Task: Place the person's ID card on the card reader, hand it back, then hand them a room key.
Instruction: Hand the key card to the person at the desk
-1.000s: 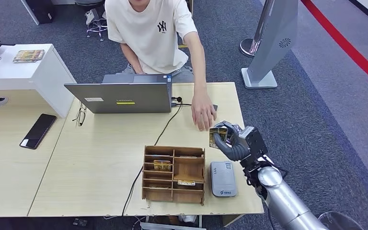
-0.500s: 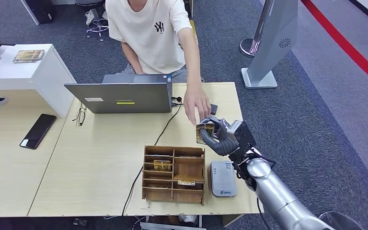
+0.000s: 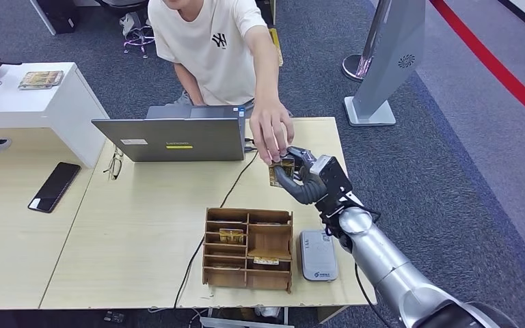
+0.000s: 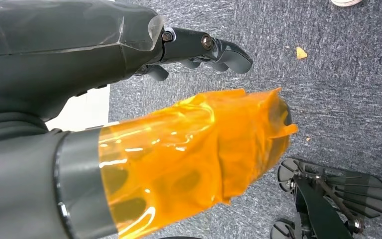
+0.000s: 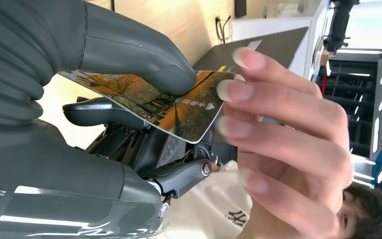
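From my head camera, my right hand (image 3: 305, 179) reaches out over the far side of the table (image 3: 143, 225), pinching a card (image 3: 281, 171) upright above the tabletop. The person's hand (image 3: 271, 134) comes down onto the card's upper edge, fingertips touching it. Nearer to me sit the wooden organizer (image 3: 249, 247) and, just beside it, the grey card reader (image 3: 318, 254); the laptop (image 3: 171, 137) stands at the table's far side.

At my left wrist, my left hand (image 4: 189, 124) hangs over grey carpet, fingers apart and holding nothing, its thumb wrapped in orange film.

At my right wrist, my thumb (image 5: 144, 57) presses the card (image 5: 169, 107) against my darker fingers (image 5: 99, 110), while the person's fingertips (image 5: 278, 114) close on its free end.
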Motion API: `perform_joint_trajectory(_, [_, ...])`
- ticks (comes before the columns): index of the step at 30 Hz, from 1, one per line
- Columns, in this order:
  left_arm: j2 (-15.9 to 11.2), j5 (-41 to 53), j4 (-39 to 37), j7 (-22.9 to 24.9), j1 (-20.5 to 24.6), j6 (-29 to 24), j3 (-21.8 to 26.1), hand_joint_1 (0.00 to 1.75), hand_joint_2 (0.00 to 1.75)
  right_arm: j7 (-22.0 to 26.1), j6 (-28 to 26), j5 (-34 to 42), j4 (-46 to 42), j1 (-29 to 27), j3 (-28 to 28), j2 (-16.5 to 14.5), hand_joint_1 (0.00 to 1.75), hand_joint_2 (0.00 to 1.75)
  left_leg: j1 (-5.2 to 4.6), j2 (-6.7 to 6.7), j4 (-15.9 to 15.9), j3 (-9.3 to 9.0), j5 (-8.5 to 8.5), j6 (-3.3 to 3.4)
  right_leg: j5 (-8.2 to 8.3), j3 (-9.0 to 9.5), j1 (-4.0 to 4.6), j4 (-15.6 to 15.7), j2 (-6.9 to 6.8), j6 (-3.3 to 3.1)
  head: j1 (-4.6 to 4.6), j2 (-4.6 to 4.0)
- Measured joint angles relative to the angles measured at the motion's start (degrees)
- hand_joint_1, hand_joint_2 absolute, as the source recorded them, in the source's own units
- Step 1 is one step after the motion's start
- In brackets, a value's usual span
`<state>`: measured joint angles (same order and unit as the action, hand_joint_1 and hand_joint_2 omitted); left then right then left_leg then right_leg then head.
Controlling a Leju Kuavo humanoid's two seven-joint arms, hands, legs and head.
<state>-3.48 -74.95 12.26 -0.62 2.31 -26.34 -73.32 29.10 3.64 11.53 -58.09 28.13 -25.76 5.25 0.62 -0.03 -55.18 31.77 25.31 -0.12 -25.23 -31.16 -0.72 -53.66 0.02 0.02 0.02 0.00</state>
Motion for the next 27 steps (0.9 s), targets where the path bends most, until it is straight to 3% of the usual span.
perform_joint_trajectory(17, [-0.27,0.49,0.18,0.07,0.03,-0.02,-0.44,0.00,0.00,-0.39,-5.92,-4.79,1.50,2.38,-2.01,-1.22,1.75,1.75,0.00,-0.01,0.00,0.00,0.00,0.00,0.00,0.00,0.00,-0.01,0.00,0.00,0.00,0.00])
perform_joint_trajectory(18, [-0.28,0.49,0.18,0.09,0.03,-0.02,-0.45,0.00,0.00,-0.49,-5.97,-4.85,1.54,2.45,-2.01,-1.25,1.65,1.75,0.00,-0.01,0.00,0.00,0.00,0.00,0.00,0.00,0.00,-0.01,0.00,0.00,0.00,0.00])
perform_joint_trajectory(22, [-0.29,0.49,0.19,0.13,0.04,-0.02,-0.45,0.00,0.00,-0.79,-6.05,-5.32,1.60,2.52,-2.03,-1.27,0.10,1.75,0.00,-0.01,0.00,0.00,0.00,0.00,0.00,-0.01,0.00,0.00,0.00,0.00,0.00,0.00])
perform_joint_trajectory(23, [-0.31,0.49,0.19,0.14,0.05,-0.02,-0.45,0.00,0.00,-0.81,-6.04,-5.42,1.63,2.52,-2.04,-1.27,0.00,1.75,0.00,-0.01,0.00,0.00,0.00,0.00,-0.01,-0.01,0.00,0.00,0.00,0.00,0.00,0.00])
perform_joint_trajectory(27, [-0.32,0.55,0.20,0.18,0.08,-0.02,-0.45,0.00,0.00,-0.99,-6.03,-5.48,1.75,2.44,-2.24,-1.27,0.00,1.75,0.00,-0.01,0.00,0.00,0.00,0.00,-0.01,-0.02,0.00,-0.01,0.00,0.00,-0.01,0.00])
